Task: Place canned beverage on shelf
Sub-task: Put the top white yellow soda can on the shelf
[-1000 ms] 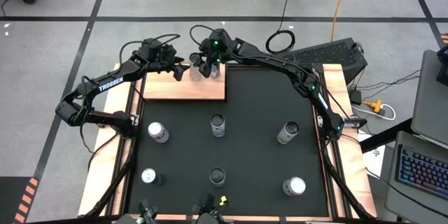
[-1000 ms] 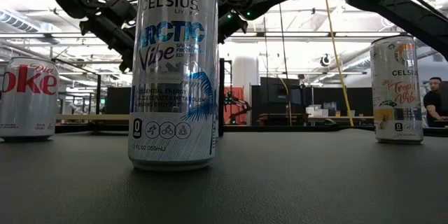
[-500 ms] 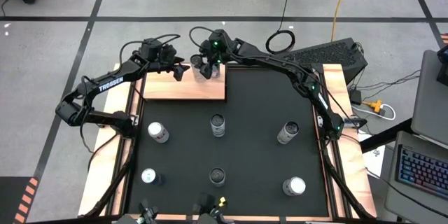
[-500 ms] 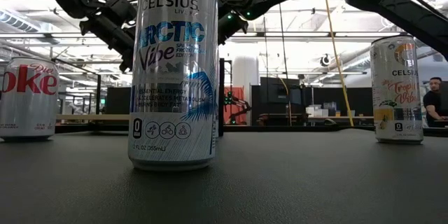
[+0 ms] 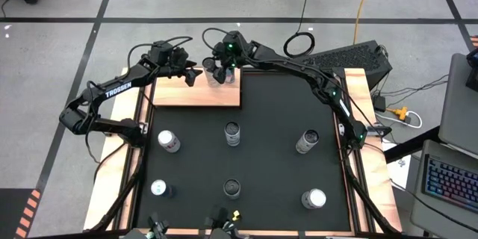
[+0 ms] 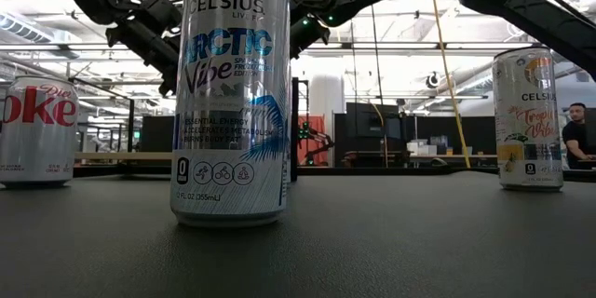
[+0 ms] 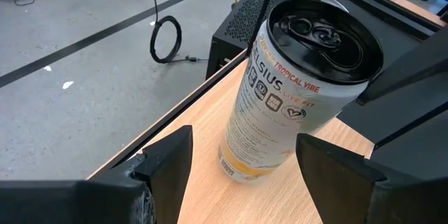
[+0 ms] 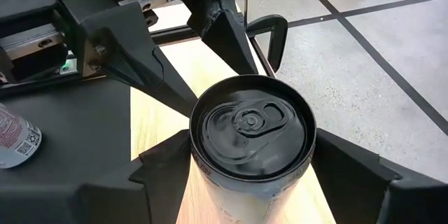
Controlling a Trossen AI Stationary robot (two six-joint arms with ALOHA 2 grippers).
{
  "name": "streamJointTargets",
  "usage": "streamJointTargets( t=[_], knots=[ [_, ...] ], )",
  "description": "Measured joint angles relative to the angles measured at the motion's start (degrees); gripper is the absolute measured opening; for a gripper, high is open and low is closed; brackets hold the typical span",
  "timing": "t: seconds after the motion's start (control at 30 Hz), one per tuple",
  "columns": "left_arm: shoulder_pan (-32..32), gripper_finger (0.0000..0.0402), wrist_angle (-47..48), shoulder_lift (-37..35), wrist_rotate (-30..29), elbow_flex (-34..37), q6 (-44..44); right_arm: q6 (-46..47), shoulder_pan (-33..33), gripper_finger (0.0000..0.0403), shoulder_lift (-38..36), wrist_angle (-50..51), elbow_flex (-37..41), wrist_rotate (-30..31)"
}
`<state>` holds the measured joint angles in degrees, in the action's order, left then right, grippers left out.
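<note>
A Celsius Tropical Vibe can (image 7: 280, 105) stands upright on the light-wood shelf (image 5: 198, 93) at the mat's far left corner. My right gripper (image 8: 252, 161) is open, with one finger on each side of the can (image 8: 252, 129) and close to its wall. My left gripper (image 5: 193, 75) is just left of the can. It is open with nothing between its fingers (image 7: 168, 164), and the can stands beyond their tips. In the low view both arms show only far back, above the cans.
Several other cans stand on the black mat (image 5: 269, 104), among them a silver one (image 5: 169, 141), a dark-topped one (image 5: 232, 133) and one at the front right (image 5: 314, 199). An Arctic Vibe can (image 6: 233, 93) fills the low view. A person (image 6: 582, 140) is in the room behind.
The can shows a little less beside the right gripper in the high view than a second ago. Both arms have hardly moved.
</note>
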<state>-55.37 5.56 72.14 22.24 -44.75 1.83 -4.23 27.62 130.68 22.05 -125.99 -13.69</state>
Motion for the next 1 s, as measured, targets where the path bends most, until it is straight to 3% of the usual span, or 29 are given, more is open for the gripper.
streamJointTargets(
  t=[0.67,1.0],
  knots=[
    [0.0,0.0261,0.1,0.0,0.0,0.0,0.1,0.5,-0.3,0.0264,1.9,-1.7,-0.2,-0.5],
    [0.0,0.0261,0.1,0.0,0.2,0.0,0.1,0.6,-0.4,0.0326,2.0,-0.4,0.0,-1.6]
  ],
)
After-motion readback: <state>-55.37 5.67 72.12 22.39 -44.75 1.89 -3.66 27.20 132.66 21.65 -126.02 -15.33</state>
